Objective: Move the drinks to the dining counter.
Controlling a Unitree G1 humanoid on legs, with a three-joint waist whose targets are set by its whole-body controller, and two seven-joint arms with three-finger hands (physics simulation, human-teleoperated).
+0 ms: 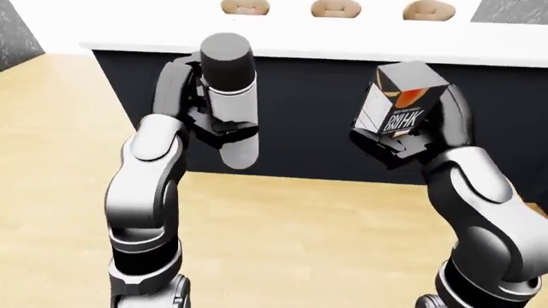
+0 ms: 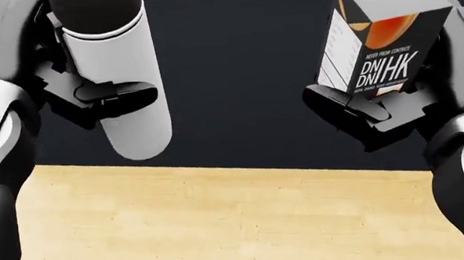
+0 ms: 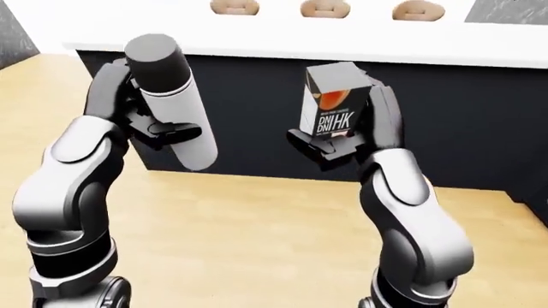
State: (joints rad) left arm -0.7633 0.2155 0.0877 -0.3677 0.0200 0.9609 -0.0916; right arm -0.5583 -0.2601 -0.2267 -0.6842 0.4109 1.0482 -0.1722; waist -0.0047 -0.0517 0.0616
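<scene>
My left hand (image 1: 214,122) is shut on a tall white bottle with a dark grey cap (image 1: 229,102), held upright at chest height. My right hand (image 1: 403,138) is shut on a black drink carton with an orange picture and white lettering (image 1: 403,102), held upright at the same height. Both also show in the right-eye view, the bottle (image 3: 171,106) and the carton (image 3: 334,102). The dining counter (image 1: 342,48) has a white top and a dark front and runs across the top of the eye views, beyond both hands.
Three tan stool seats (image 1: 336,8) show above the counter top. Light wooden floor (image 1: 300,244) lies between me and the counter's dark front (image 1: 308,115). A grey wall (image 1: 17,32) is at the upper left.
</scene>
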